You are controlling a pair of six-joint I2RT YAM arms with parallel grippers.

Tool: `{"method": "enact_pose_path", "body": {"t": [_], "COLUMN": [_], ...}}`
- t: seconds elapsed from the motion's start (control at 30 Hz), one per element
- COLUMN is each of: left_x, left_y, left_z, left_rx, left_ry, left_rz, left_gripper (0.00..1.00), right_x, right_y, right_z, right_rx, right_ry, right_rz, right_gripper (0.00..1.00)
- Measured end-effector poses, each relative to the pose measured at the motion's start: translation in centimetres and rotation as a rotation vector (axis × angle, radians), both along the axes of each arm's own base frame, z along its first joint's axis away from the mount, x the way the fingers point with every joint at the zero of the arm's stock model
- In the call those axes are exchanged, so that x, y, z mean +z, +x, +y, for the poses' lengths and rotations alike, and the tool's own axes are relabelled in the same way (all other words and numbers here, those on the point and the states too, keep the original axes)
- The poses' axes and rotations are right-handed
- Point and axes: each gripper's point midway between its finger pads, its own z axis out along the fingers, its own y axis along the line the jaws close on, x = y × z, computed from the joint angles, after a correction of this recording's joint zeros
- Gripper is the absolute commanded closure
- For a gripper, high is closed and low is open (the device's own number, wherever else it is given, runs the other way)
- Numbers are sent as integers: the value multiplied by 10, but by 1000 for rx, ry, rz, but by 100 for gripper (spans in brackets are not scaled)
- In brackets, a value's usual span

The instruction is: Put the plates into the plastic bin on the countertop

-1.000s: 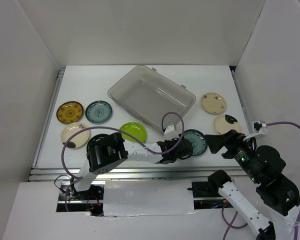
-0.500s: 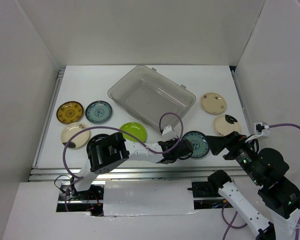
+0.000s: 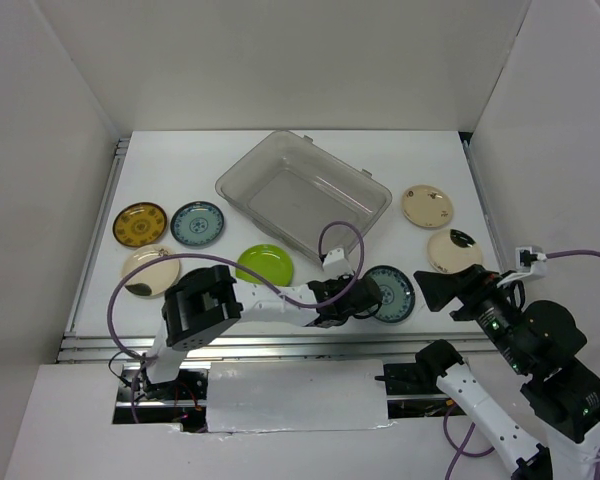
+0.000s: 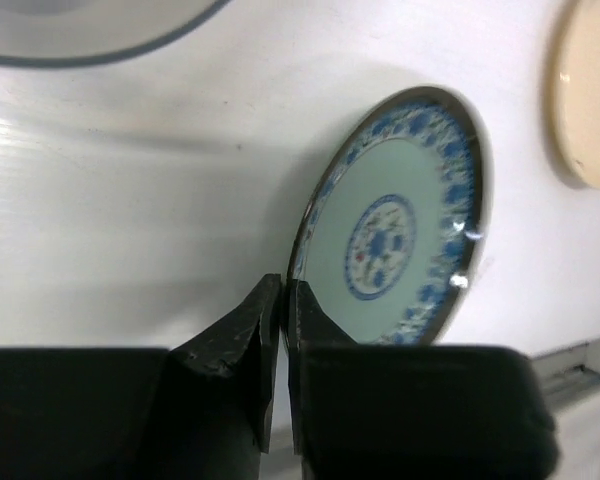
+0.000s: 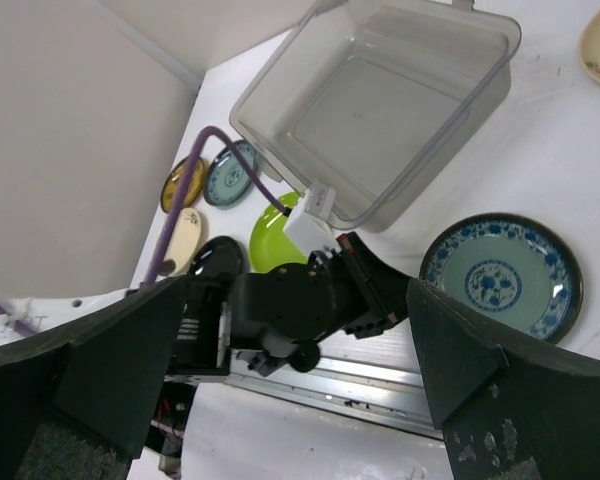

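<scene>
Table (image 3: 180, 170): white and matte, boxed in by white walls, with a metal rail along its near edge.
Plastic bin (image 3: 248, 158): far of centre, set at an angle, nothing showing inside.
Teal plate (image 4: 390, 230): near, right of centre, just near of the bin's closest corner; its shadow suggests the left side is tipped up.
Left gripper (image 4: 283, 300): fingers closed on the plate's left rim, the lip pinched between their tips.
Right gripper (image 5: 296, 290): fingers spread wide, holding nothing, hovering at the near right.
Other plates: lime green plate (image 3: 265, 264), second teal plate (image 3: 198, 223) and golden-brown plate (image 3: 140, 224) to the left; two cream plates (image 3: 427, 205) to the right.
Handling: likely light, stiff, glazed and slick, and apt to chip. The rim is the only hold on a flat saucer, and so thin a pinch may let it swivel.
</scene>
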Motion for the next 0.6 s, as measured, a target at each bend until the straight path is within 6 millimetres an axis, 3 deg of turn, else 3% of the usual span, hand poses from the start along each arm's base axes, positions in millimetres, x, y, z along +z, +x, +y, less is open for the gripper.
{"method": "enact_pose_path", "body": {"t": [0.4,0.6], "left_x": [125,160], "left_y": [-14,-5], "left_z": [22,51], "left_rx": [-149,-118], "left_ry": [-89,-71], "left_rz": [-160,-196], "left_gripper": [100,100], "right_x": [20,21], "right_y": [-8,-7], "right_z": [-12,-13], "right_rx": [-39,-50], "right_ry": [27,28], "right_rz": [-62,-66], "right_gripper": [0,0]}}
